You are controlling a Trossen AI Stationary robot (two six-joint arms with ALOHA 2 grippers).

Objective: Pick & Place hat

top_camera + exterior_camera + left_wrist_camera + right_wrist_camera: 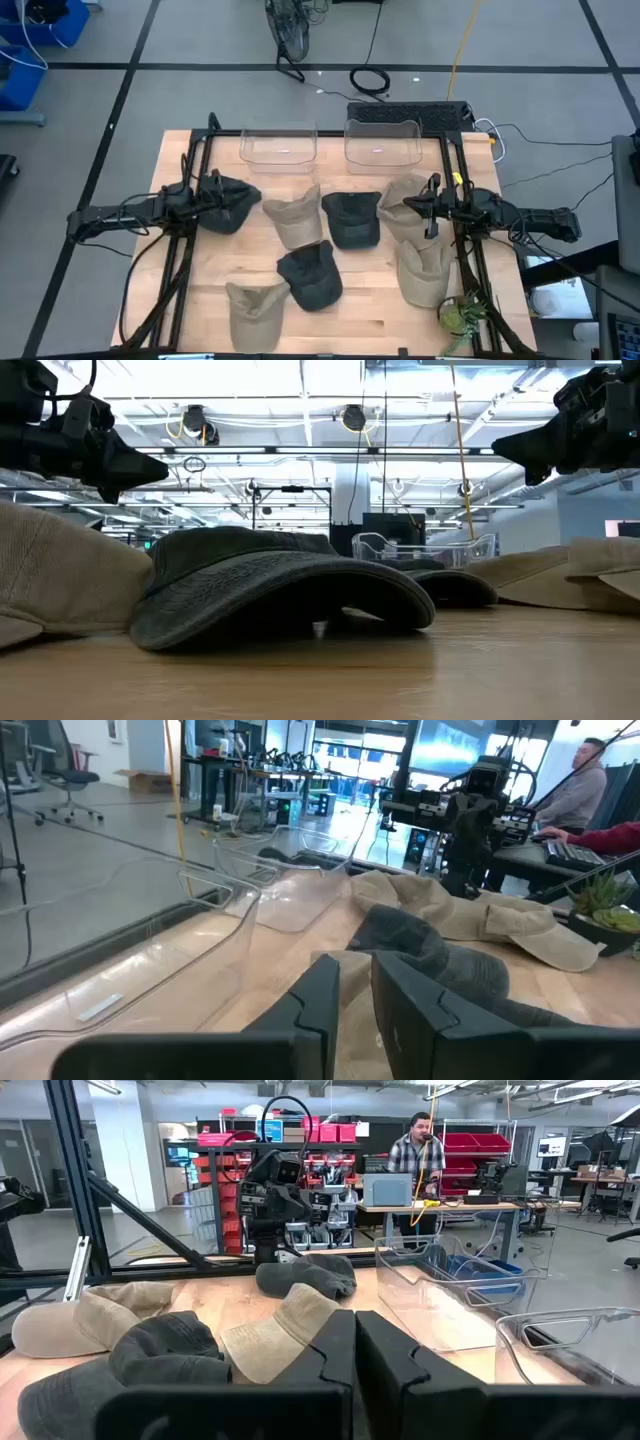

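Several caps lie brim-down on the wooden table: dark ones point(230, 210), point(352, 220), point(312, 276) and tan ones point(294, 218), point(404, 206), point(424, 272), point(254, 310). My left gripper point(216, 187) point(356, 988) hovers over the leftmost dark cap, its fingers a narrow gap apart and holding nothing. My right gripper point(428, 203) point(355, 1348) hovers above the tan cap on the right with its fingers shut and empty. In the low view both grippers point(125, 465) point(520, 450) are raised well above the nearest dark cap point(280, 595).
Two clear plastic bins point(279, 148) point(381, 141) stand at the table's far edge. A small potted plant point(461, 316) sits at the near right corner. Black frame rails point(172, 262) point(478, 270) run along both sides. A person point(420, 1148) stands in the room beyond.
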